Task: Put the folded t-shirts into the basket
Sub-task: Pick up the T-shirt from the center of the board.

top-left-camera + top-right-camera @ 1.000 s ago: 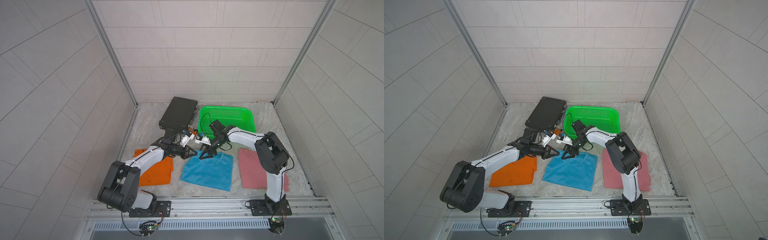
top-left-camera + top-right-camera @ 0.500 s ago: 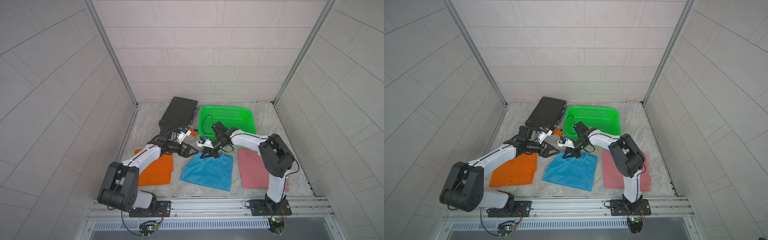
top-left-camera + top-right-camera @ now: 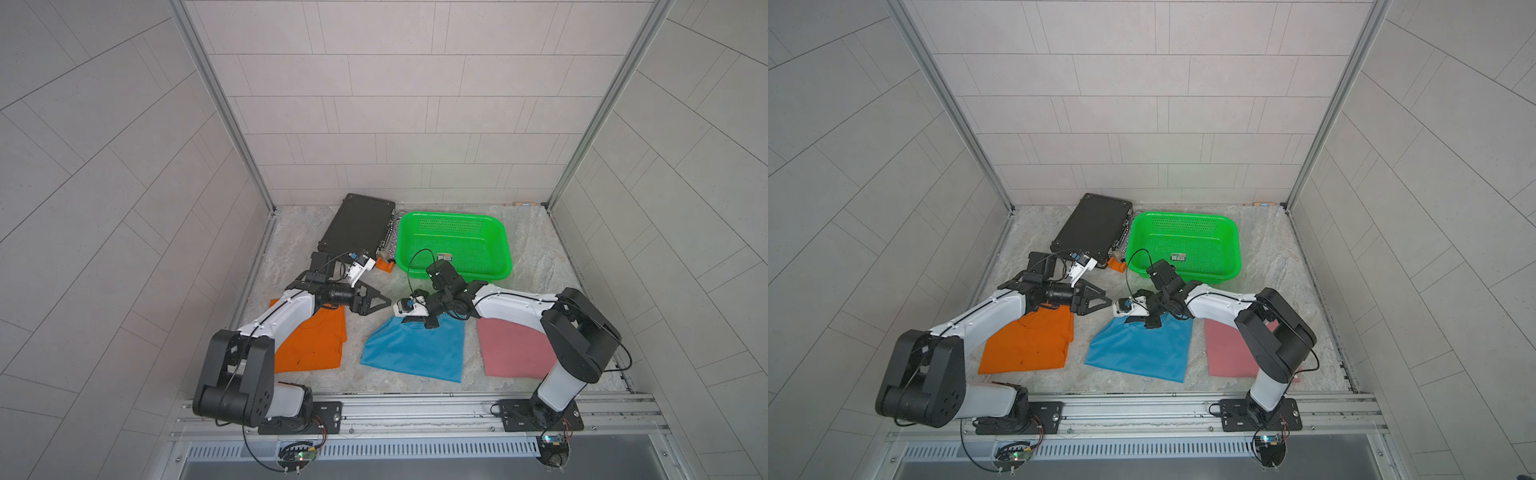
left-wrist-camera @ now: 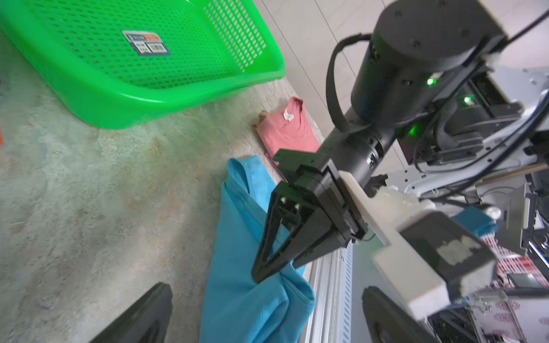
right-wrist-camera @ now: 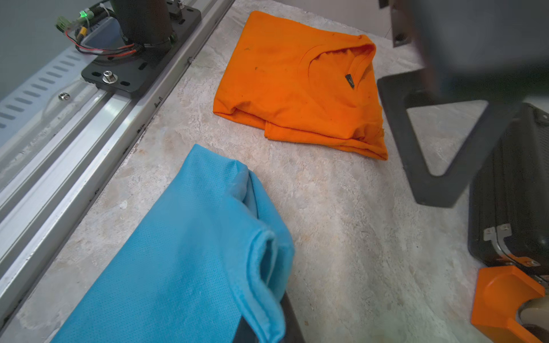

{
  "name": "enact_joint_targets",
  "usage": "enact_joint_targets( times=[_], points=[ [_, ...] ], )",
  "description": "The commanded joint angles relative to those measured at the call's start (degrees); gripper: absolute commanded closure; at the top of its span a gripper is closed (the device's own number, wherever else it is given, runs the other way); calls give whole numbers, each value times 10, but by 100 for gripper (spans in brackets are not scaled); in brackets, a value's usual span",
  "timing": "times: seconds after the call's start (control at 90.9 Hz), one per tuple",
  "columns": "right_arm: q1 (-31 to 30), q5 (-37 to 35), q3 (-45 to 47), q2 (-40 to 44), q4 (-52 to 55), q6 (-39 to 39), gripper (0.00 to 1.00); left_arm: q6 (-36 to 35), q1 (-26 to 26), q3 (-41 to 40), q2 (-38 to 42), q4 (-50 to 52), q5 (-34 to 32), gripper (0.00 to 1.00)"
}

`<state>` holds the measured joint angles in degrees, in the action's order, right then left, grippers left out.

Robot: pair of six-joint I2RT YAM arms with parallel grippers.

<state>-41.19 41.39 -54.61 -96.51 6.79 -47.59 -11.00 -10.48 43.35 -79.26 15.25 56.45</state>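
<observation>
Marbled grey tabletop [image 3: 532, 249] inside white tiled walls, and none of the three folded shirts is in the basket [image 3: 453, 215], which sits empty at the far side, right of the black case [image 3: 357, 226]. My right claw [image 3: 430, 323] is clamped tight on the far edge of the blue t-shirt [image 3: 415, 353]. That shirt lies in the middle, toward the near rail, its pinched edge bunched up off the table. My left claw [image 3: 380, 300] is spread wide with nothing in it, over bare table between the orange t-shirt [image 3: 309, 345] on the left and the blue one. The pink t-shirt [image 3: 511, 353] lies flat on the right, partly under my right arm.

My worry is that I have only one spot on one edge. On the lift the fold may fall open, and the loose end could drag or snag the basket's near rim. I may also have caught only the top layers. My two claws are close enough to knock.
</observation>
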Motion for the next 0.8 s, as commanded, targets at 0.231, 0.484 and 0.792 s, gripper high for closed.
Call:
enact_joint_targets(
  times=[0.231,0.484,0.792],
  points=[
    [16,26,-18,16,-16,46,100,-294,-10,54,7,140,66,7],
    [20,7,12,32,-73,58,100,-188,-39,71,-27,59,26,6],
    [28,8,34,40,-92,56,100,141,-35,-100,-39,-399,60,4]
  ],
)
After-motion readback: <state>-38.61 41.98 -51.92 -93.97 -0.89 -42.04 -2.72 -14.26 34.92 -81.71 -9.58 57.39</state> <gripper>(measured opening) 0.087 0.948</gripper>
